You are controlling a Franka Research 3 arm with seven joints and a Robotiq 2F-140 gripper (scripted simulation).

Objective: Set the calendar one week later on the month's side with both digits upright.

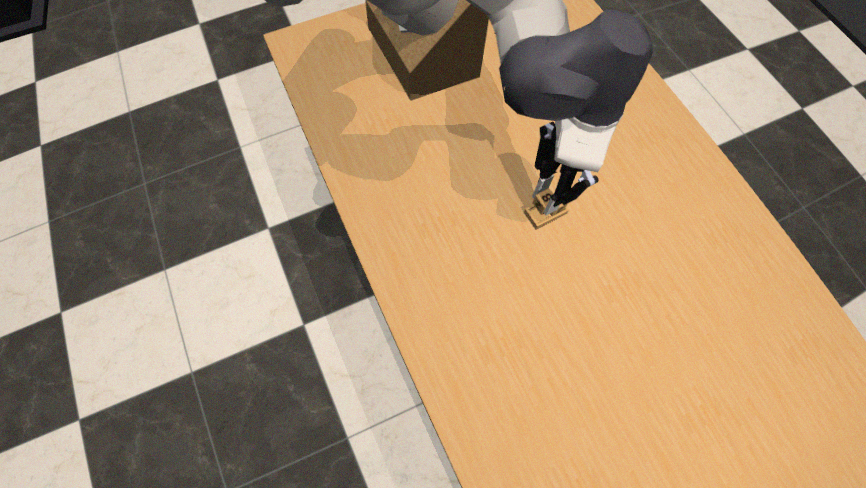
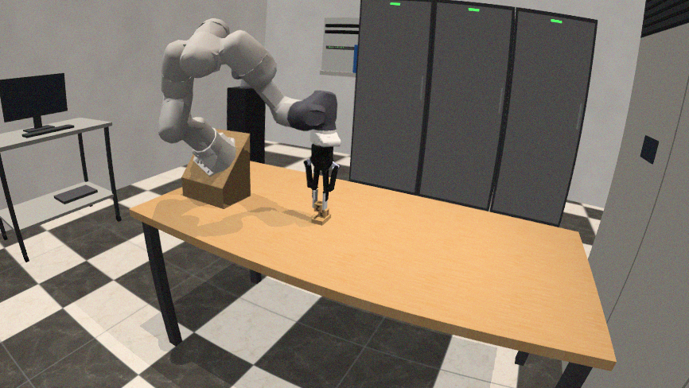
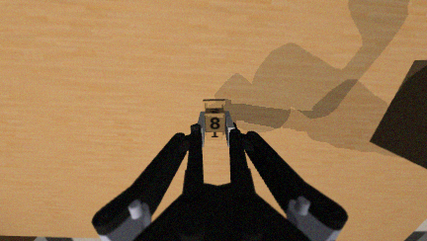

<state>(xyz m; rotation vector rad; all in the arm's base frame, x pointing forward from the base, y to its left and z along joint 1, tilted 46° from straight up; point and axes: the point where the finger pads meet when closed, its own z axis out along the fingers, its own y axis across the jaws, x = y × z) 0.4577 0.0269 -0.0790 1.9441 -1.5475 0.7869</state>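
My gripper (image 1: 544, 200) (image 2: 319, 207) (image 3: 214, 119) is shut on a small wooden cube (image 1: 546, 197) (image 3: 214, 123), pointing down. The cube's upper face shows a dark 8, upright in the wrist view. The wooden tray (image 1: 537, 226) (image 2: 317, 221) lies on the table directly below the fingertips. The held cube is low over the tray's back part; whether it touches the tray's floor cannot be told. The other cube (image 2: 325, 212) is at the tray, close beside the held one and partly hidden by a fingertip. Its digit and the month name cannot be read.
The wooden table (image 1: 606, 339) (image 2: 434, 269) extends beyond the tray. The arm's wedge-shaped wooden base (image 1: 448, 60) (image 2: 235, 180) (image 3: 405, 114) stands at the table's far end. The arm's shadow falls between the base and the tray.
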